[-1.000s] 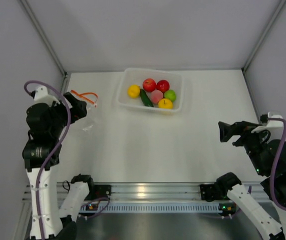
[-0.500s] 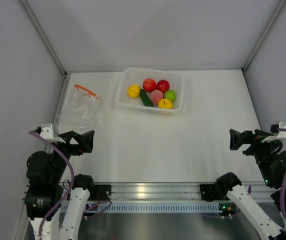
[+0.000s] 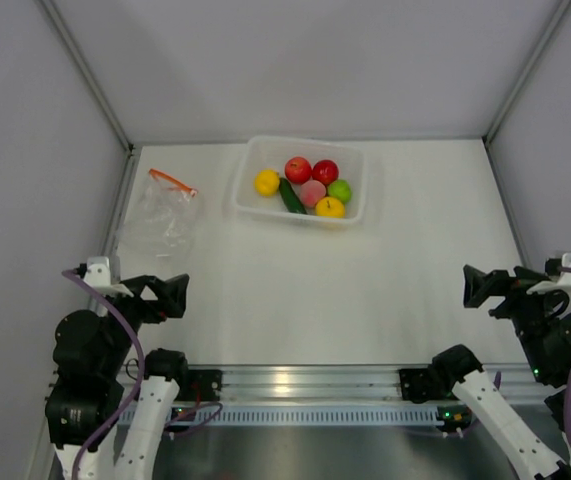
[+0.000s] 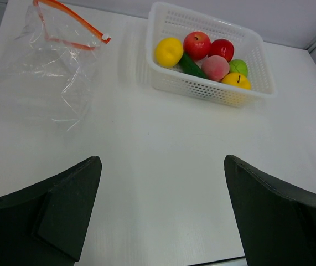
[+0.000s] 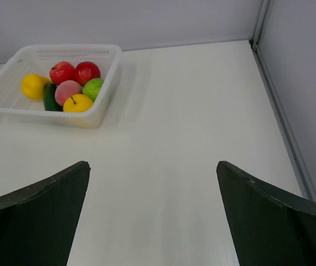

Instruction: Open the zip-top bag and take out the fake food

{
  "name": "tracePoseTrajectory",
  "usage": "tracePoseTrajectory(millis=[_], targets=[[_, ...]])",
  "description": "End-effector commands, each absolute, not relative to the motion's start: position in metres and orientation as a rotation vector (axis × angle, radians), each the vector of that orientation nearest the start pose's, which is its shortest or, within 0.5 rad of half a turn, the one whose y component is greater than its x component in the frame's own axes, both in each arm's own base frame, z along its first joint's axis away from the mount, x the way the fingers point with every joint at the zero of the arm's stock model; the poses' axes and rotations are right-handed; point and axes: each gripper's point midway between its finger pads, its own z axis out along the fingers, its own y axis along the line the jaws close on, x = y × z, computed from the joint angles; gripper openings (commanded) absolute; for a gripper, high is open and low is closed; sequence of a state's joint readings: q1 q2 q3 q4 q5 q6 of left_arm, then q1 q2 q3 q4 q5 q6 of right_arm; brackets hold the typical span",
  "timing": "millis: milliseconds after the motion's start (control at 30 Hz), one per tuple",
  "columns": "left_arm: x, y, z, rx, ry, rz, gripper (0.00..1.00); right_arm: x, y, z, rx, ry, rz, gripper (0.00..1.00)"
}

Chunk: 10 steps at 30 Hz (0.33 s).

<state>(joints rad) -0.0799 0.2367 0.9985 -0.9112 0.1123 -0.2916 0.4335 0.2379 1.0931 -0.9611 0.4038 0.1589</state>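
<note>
The clear zip-top bag (image 3: 160, 215) lies flat and empty at the far left of the table, its orange-red zip strip (image 3: 171, 181) at the far end; it also shows in the left wrist view (image 4: 47, 69). The fake food (image 3: 305, 186) lies in the white basket (image 3: 255, 148): two red, a pink, two yellow, a light-green fruit and a dark cucumber (image 4: 190, 65). It shows in the right wrist view too (image 5: 69, 83). My left gripper (image 3: 170, 295) is open and empty near the front left, well short of the bag. My right gripper (image 3: 480, 287) is open and empty at the front right.
The white basket (image 4: 202, 91) stands at the back centre, to the right of the bag. Grey walls close in the table on the left, back and right. A metal rail (image 3: 295, 380) runs along the near edge between the arm bases.
My left arm has pulled back from the bag to the front left; the bag now lies flat. My right arm has drawn back a little to the right.
</note>
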Motion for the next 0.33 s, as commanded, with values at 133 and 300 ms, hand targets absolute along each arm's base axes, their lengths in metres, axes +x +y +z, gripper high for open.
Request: tracePoseTrajectory(millis=[133, 300], targets=[[0.1299, -0.0403, 0.3178, -0.092, 1.714, -0.358, 0.98, 0.121, -0.0209, 0.3292, 0.097, 1.672, 0.065, 0.99], [0.1303, -0.0389, 0.3195, -0.101, 1.709, -0.353, 0.98, 0.1219, -0.0216, 0.3293, 0.092, 1.679, 0.052, 0.99]])
